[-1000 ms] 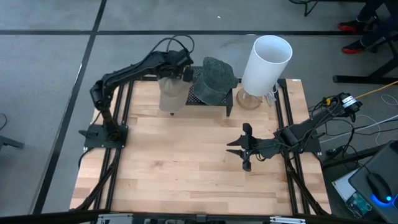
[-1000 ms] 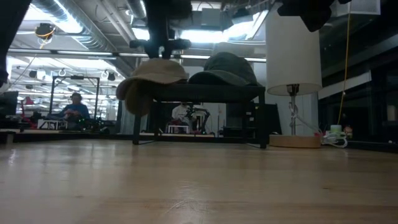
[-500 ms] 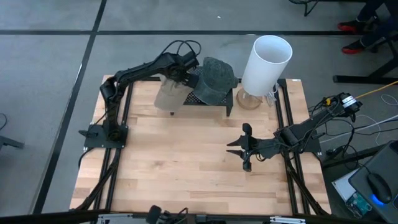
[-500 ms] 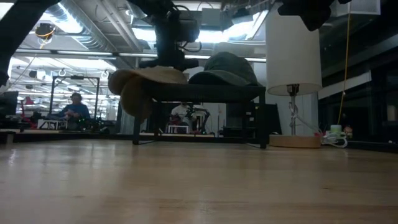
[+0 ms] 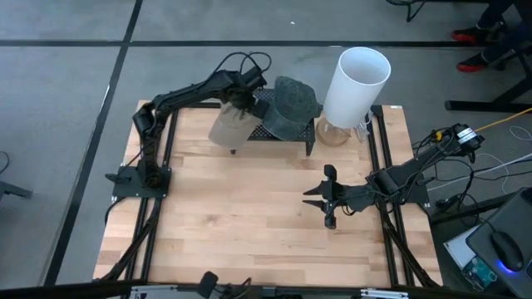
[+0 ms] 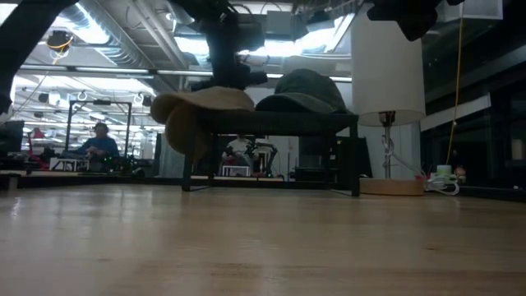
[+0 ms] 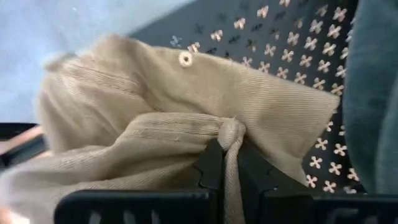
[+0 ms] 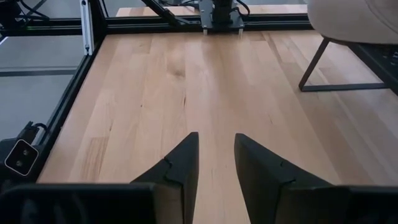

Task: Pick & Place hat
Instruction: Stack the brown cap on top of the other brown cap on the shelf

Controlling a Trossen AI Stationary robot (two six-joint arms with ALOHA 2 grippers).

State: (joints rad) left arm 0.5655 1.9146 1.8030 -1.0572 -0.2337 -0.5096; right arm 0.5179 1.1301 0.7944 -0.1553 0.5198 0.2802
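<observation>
Left gripper (image 7: 225, 163): closed, pinching a fold of the tan hat (image 5: 229, 126) on the black rack (image 5: 287, 135).
Right gripper (image 8: 216, 163): partly open, nothing held, above the table (image 5: 241, 208).

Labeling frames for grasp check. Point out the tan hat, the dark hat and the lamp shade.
tan hat (image 7: 155, 106), left wrist view, on the crown fabric below the eyelet.
dark hat (image 5: 293, 98), high view, on the crown top.
lamp shade (image 5: 356, 83), high view, on the white side wall.
</observation>
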